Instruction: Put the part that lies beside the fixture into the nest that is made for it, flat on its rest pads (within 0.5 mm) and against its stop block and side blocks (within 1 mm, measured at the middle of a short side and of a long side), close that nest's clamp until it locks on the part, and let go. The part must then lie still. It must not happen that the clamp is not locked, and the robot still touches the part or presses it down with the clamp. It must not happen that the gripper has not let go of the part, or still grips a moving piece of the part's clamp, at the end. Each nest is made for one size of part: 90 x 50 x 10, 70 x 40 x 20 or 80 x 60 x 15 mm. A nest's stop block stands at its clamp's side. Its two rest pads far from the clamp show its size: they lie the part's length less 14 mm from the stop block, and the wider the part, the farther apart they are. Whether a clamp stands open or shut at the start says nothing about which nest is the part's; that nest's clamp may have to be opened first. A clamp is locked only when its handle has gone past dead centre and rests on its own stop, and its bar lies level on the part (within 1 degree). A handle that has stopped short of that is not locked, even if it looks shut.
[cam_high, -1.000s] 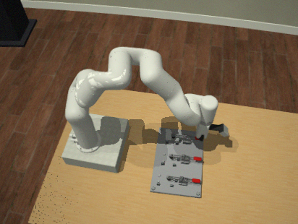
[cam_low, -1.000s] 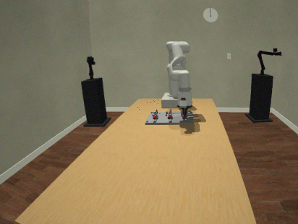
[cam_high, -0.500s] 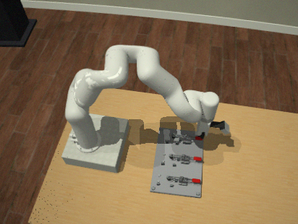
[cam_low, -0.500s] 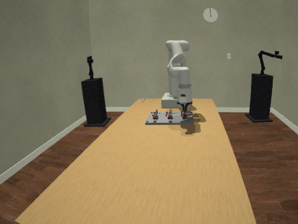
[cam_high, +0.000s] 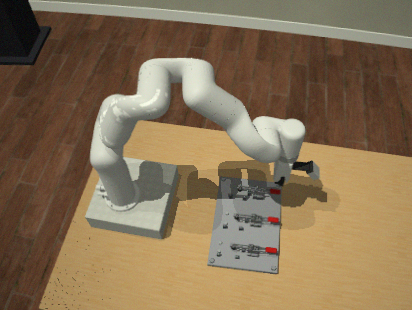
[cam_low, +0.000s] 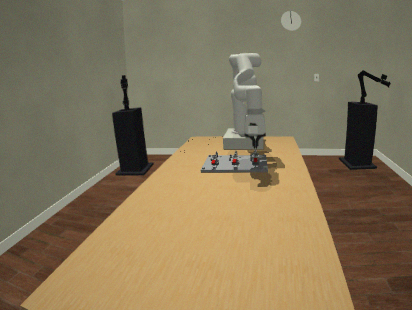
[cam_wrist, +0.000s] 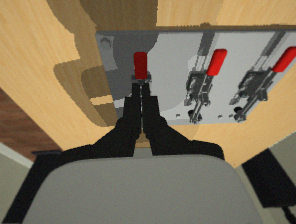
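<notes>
The grey fixture plate (cam_high: 250, 265) (cam_low: 225, 167) (cam_wrist: 172, 47) carries three clamps. The far clamp's red handle (cam_high: 274, 191) (cam_low: 255, 160) (cam_wrist: 140, 65) lies low, pointing away from the arm's base. The middle handle (cam_high: 273, 219) (cam_low: 235, 161) (cam_wrist: 217, 62) and the near handle (cam_high: 271, 250) (cam_low: 214, 162) (cam_wrist: 286, 59) point the same way. My gripper (cam_high: 280, 182) (cam_wrist: 141, 94) is shut and empty, its fingertips over the far clamp near the inner end of its handle. I cannot make out the part; the fingers and shadow hide much of the far nest. I cannot tell whether the far clamp is locked.
The arm's pale base block (cam_high: 125, 224) (cam_low: 244, 143) stands on the wooden table (cam_high: 345, 240) (cam_low: 190, 240), on the other side of the plate from the handles. The middle and near clamps stand beside the far one. Shadows cover the far end of the plate.
</notes>
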